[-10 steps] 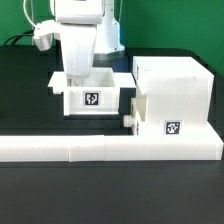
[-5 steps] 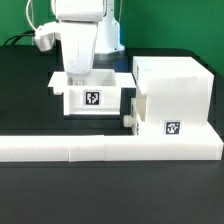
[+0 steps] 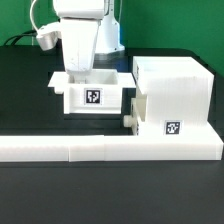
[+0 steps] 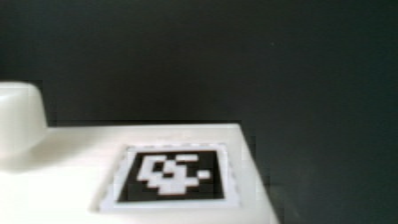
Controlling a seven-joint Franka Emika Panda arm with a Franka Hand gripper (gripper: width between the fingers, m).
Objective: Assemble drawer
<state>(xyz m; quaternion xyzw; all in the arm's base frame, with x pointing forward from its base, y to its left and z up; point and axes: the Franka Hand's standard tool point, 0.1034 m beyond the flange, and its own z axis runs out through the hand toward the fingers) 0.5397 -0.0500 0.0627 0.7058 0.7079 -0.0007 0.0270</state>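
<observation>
The tall white drawer housing (image 3: 172, 85) stands at the exterior view's right, with a tag on its low front. A small knob (image 3: 130, 119) sticks out at its left side. An open white tray (image 3: 92, 97) with a tag on its front sits left of the housing. My gripper (image 3: 78, 76) reaches down at the tray's left part, and its fingertips are hidden by the tray wall. The wrist view shows a tagged white face (image 4: 173, 172) close up and a rounded white part (image 4: 18, 118) beside it, with no fingers showing.
A long low white L-shaped bar (image 3: 100, 149) runs along the front, touching the housing's base. The black table (image 3: 25, 90) lies around the parts. A cable (image 3: 15, 40) hangs at the back left.
The arm and the tray have shifted very slightly toward the exterior view's right, closer to the housing. The housing and bar have not moved.
</observation>
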